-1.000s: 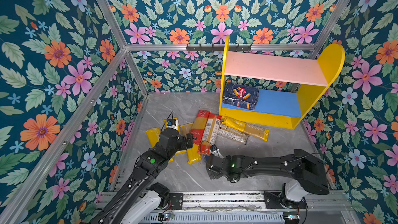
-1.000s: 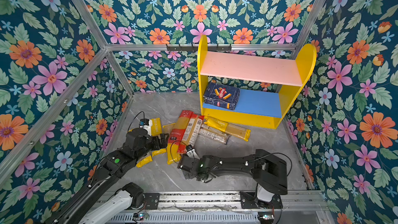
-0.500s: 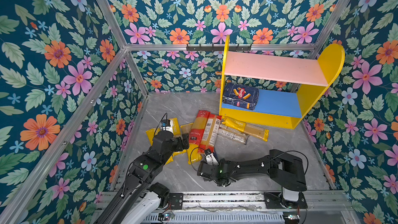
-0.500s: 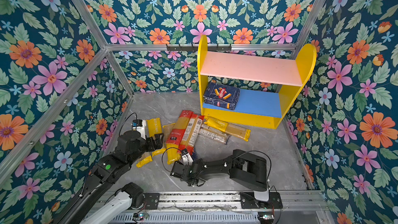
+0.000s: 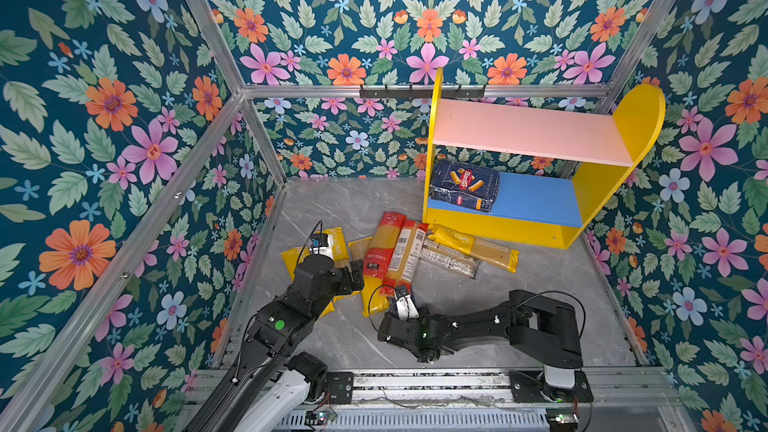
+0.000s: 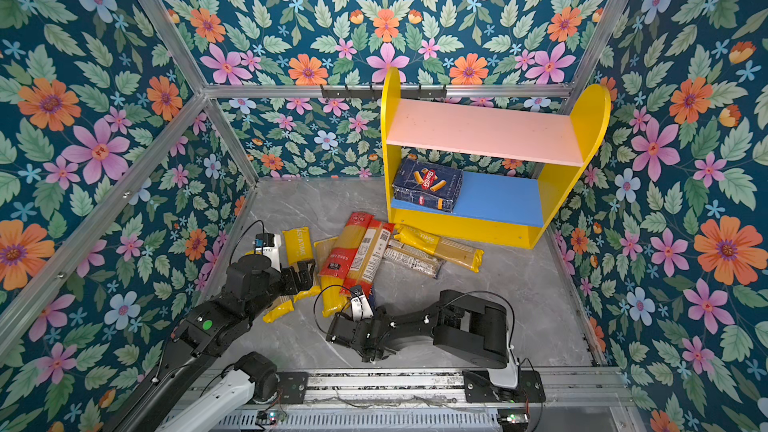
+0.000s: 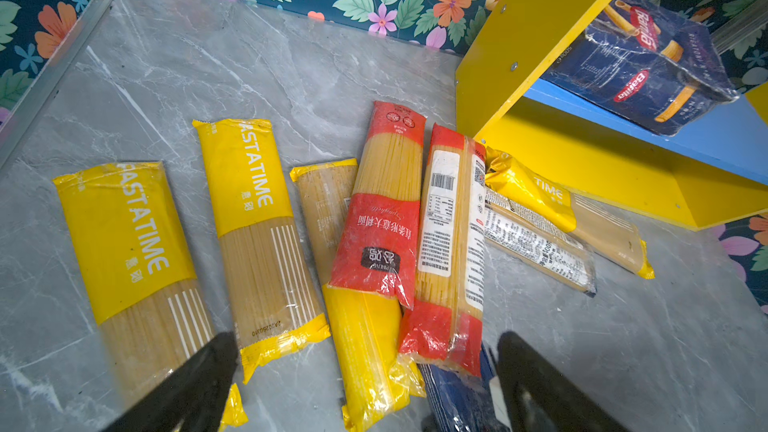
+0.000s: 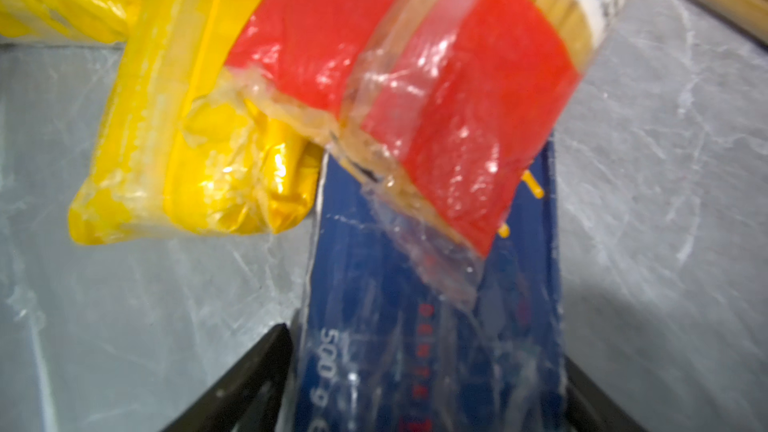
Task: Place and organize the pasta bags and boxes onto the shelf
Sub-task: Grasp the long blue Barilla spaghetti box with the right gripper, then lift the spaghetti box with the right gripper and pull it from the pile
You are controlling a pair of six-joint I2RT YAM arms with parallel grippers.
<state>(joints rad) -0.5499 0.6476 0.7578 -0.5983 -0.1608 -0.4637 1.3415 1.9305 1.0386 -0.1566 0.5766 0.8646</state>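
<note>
Low on the tabletop (image 5: 548, 272), the right hand (image 8: 424, 351) straddles the narrow blue box (image 8: 353, 284), trapped under a red-ended bag (image 8: 436, 76); its grip can't be told. Meanwhile the left hand (image 7: 365, 342) gapes empty. Smart play: slide the box out flat, then up to the shelf (image 5: 519, 135).

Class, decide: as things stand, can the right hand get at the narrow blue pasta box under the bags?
Probably yes: the right hand straddles the free near end of the narrow blue box; the red-ended bag lying over its far end may drag.
</note>
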